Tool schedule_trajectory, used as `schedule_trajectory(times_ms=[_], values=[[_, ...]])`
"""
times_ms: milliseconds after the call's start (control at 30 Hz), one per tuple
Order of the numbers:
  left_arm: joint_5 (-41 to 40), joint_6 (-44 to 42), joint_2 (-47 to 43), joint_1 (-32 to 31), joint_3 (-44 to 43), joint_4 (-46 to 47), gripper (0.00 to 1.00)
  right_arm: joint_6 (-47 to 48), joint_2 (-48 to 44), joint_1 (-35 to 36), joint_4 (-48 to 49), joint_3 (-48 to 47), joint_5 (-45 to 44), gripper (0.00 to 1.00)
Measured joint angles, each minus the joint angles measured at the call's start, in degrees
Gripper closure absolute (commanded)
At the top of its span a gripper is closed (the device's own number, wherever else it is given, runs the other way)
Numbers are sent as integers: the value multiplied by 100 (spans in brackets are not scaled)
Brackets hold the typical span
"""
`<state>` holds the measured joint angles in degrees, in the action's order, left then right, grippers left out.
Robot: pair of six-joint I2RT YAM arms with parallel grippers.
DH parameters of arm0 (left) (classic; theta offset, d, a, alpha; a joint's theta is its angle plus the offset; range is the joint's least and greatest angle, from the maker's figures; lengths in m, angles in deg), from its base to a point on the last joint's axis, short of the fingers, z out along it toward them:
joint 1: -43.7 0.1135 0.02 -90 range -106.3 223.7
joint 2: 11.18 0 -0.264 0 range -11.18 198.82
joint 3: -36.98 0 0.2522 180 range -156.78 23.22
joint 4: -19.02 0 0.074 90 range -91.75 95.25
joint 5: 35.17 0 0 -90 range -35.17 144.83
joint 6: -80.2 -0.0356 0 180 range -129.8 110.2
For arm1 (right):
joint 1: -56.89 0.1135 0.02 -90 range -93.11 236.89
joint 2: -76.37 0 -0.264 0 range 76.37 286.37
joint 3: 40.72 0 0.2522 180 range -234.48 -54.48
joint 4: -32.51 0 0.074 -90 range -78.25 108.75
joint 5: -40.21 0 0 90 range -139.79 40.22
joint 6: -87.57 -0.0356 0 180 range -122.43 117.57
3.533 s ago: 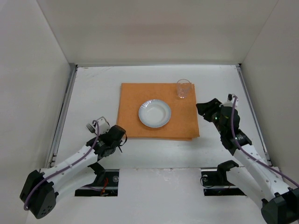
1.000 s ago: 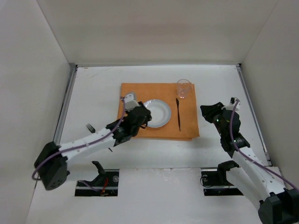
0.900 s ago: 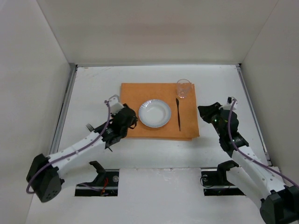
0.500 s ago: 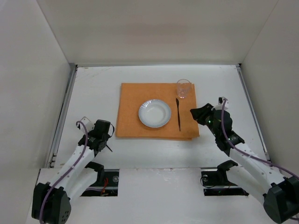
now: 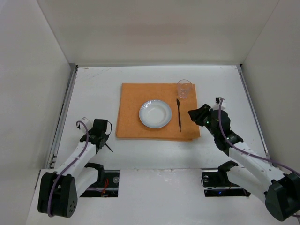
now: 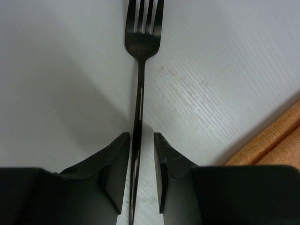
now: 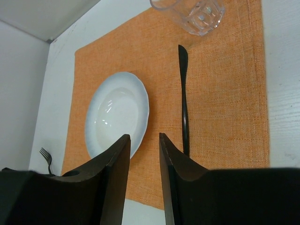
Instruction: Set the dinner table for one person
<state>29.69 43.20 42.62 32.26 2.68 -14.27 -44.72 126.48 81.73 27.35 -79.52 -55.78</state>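
Observation:
The dinner table (image 5: 93, 84) is a white tabletop. An orange placemat (image 5: 136, 93) on it holds a white plate (image 5: 155, 114), a black knife (image 5: 179, 115) right of the plate, and a clear glass (image 5: 184, 88) at the far right corner. A black fork (image 6: 140, 70) lies on the bare table left of the placemat. My left gripper (image 6: 141, 140) is low over the fork, its jaws narrowly open on either side of the handle. My right gripper (image 7: 144, 138) is open and empty above the placemat's right part, near the knife (image 7: 184, 108).
Grey rails (image 5: 65, 108) run along the table's side edges and white walls enclose it. In the right wrist view the plate (image 7: 117, 115), the glass (image 7: 192, 11) and the fork (image 7: 45, 154) show ahead of the fingers. The placemat corner (image 6: 276, 136) is right of the left gripper.
My left arm has pulled back from the plate to the fork at the left of the placemat. My right gripper has moved left over the placemat's right edge.

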Motion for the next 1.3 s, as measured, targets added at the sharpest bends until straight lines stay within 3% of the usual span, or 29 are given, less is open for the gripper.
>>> schedule_trajectory(times_ms=[233,500,633,733,1033,1300], values=[[256,-59,61,240,52,363,96,9,-120,0,-2,0,-46,62],[339,-151,-761,201,72,136,98,50,-179,0,-4,0,-175,61],[208,-289,-640,-109,-400,85,98,52,-55,0,0,0,-208,61],[157,-586,-74,-540,-1036,214,96,52,76,0,-4,0,-214,61],[181,-1976,2721,-1952,-3412,890,96,63,96,0,0,0,-308,55],[313,-2734,4022,-2179,-3823,896,95,94,168,28,2,0,-369,52]])
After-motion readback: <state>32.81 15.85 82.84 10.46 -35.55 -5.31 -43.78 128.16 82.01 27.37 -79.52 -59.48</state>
